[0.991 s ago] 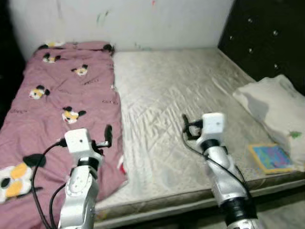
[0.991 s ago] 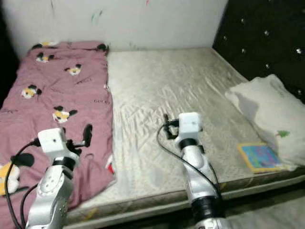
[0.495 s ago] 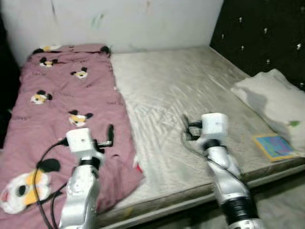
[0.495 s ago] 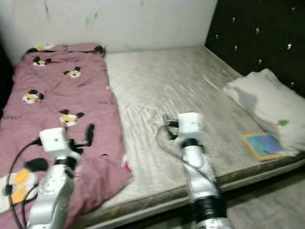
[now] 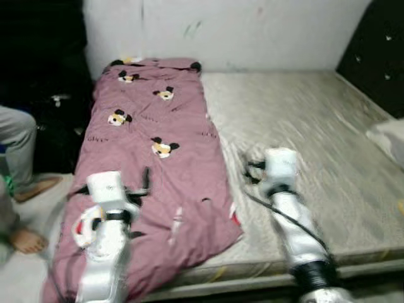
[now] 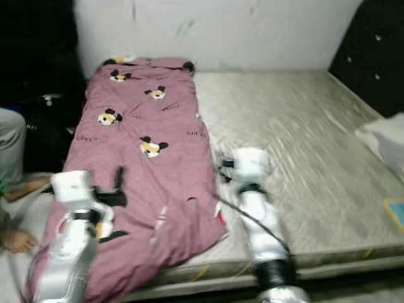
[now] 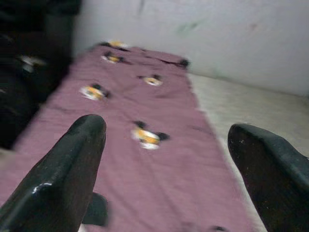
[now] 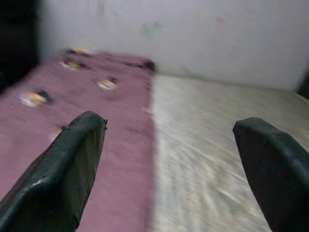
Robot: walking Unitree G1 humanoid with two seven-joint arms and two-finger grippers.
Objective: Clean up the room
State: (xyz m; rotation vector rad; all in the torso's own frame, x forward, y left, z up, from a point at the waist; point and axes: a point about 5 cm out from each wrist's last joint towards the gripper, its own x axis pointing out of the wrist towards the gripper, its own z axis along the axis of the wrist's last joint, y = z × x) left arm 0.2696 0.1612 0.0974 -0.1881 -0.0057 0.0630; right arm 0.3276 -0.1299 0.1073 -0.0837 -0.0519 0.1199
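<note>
Bed: bare mattress (image 5: 315, 145), pink blanket (image 5: 158, 158) covering its left side lengthwise.
Nearer arm: your left gripper (image 7: 169, 169), blanket directly ahead.
Fingers: left and right gripper (image 8: 169, 164) both spread, empty.

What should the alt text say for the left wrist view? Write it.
A pink cartoon-print blanket lies lengthwise along a bare mattress against a white wall, seen between the left gripper's two open black fingers.
</note>
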